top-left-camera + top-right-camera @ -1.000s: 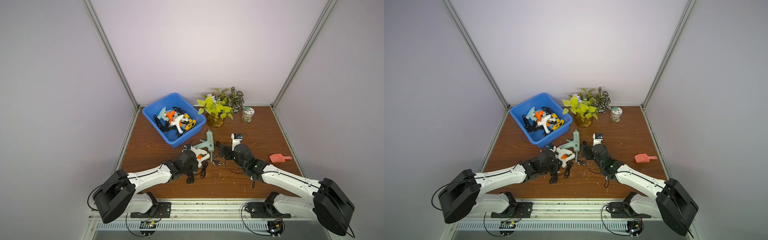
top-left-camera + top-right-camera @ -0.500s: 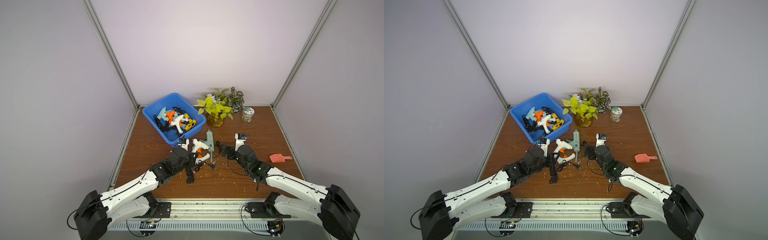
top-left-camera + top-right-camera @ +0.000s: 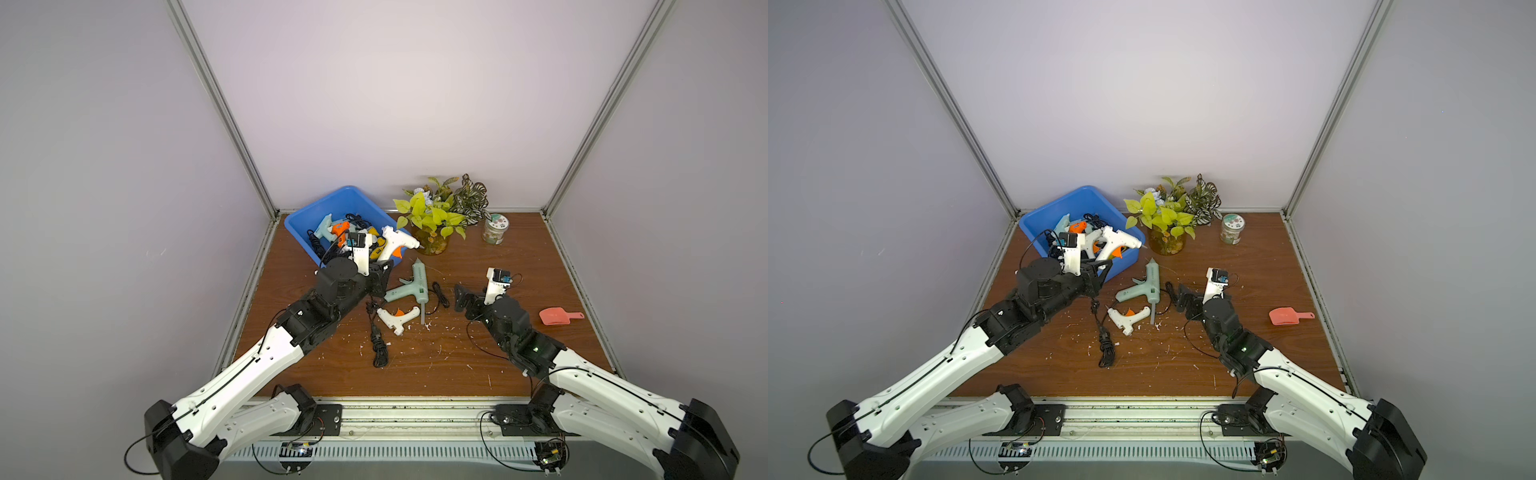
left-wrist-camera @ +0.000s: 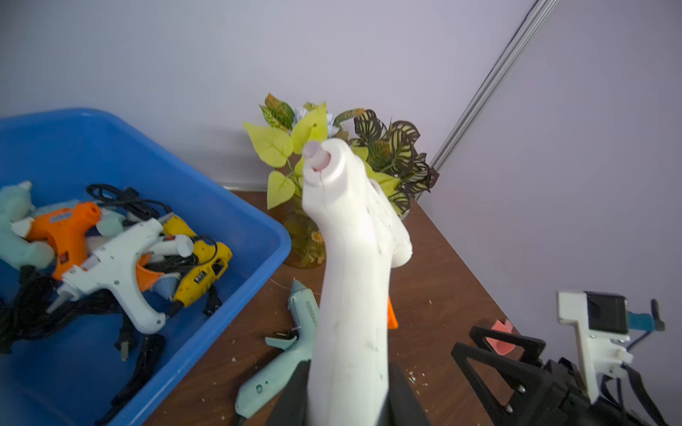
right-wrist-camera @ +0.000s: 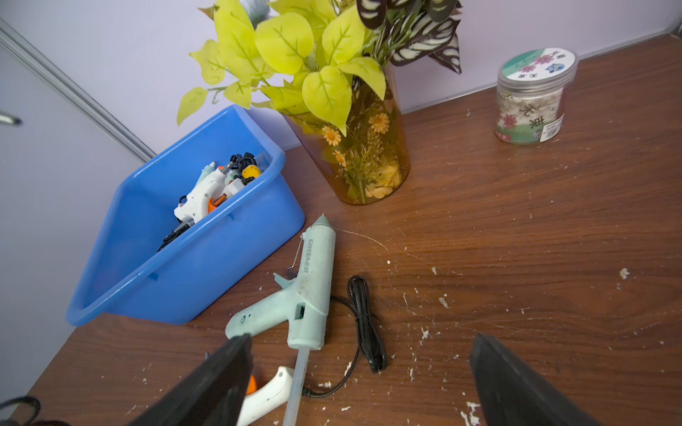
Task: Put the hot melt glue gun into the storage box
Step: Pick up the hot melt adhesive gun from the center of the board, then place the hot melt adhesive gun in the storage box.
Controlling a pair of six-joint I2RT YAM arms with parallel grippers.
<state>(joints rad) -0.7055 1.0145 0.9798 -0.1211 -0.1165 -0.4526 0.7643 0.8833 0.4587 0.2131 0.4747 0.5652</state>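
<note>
My left gripper (image 3: 380,272) is shut on the handle of a white hot melt glue gun (image 3: 397,243) with an orange trigger. It holds the gun in the air at the near right corner of the blue storage box (image 3: 332,195), nozzle towards the plant. In the left wrist view the white handle (image 4: 350,324) fills the space between the jaws. Its black cord (image 3: 376,340) trails down to the table. Several glue guns lie in the storage box (image 4: 110,147). A mint green gun (image 3: 415,282) and a second white gun (image 3: 397,320) lie on the table. My right gripper (image 3: 462,297) stands open and empty beside them.
An amber vase of leaves (image 3: 432,224) stands right of the box. A labelled jar (image 3: 493,228) is behind it to the right. A pink scoop (image 3: 557,316) lies near the right edge. White glue crumbs litter the wood.
My left arm has lifted the white glue gun off the table and carried it up towards the box. The right gripper has drawn back a little to the right.
</note>
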